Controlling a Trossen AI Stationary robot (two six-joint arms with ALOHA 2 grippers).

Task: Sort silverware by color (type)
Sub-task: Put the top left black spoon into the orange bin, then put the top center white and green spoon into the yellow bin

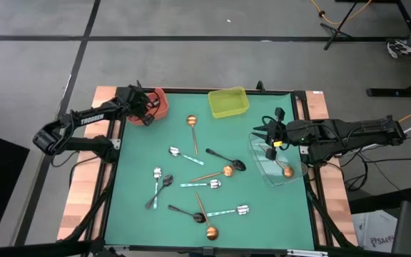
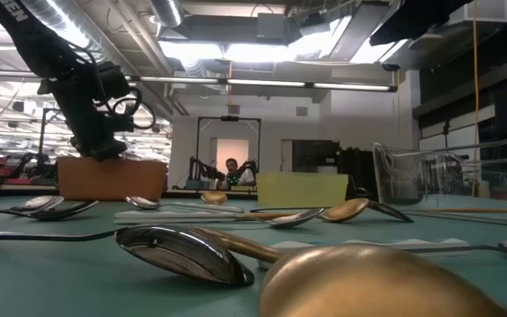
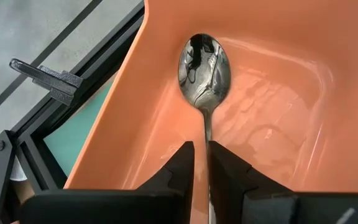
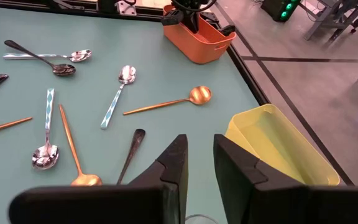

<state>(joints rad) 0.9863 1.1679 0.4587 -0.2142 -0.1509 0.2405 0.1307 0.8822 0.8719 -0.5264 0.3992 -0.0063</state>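
My left gripper (image 3: 201, 167) hangs over the red-orange bin (image 1: 155, 105) at the table's far left corner, shut on a shiny silver spoon (image 3: 204, 65). My right gripper (image 1: 271, 137) hovers open above the clear bin (image 1: 295, 153) at the right edge, holding nothing. A copper-gold spoon (image 1: 287, 171) lies in that bin. Several black, silver and copper-gold spoons lie flat and scattered on the green mat, among them a copper one (image 1: 191, 123), a black one (image 1: 227, 158) and a silver one (image 1: 237, 210). My left gripper pinches the silver spoon's handle (image 3: 207, 134) between its two fingers, coming from above and pointing down into the bin. The spoon hangs below the fingers with its bowl (image 3: 204, 62) lowest, inside the red-orange bin. Whether the bowl touches the bin I cannot tell.
A yellow-green bin (image 1: 228, 102) stands at the mat's far edge between the two arms. A black frame (image 1: 302, 107) runs round the mat's edges. The spoons crowd the mat's middle and near part; bare mat (image 1: 130, 153) lies along its left side.
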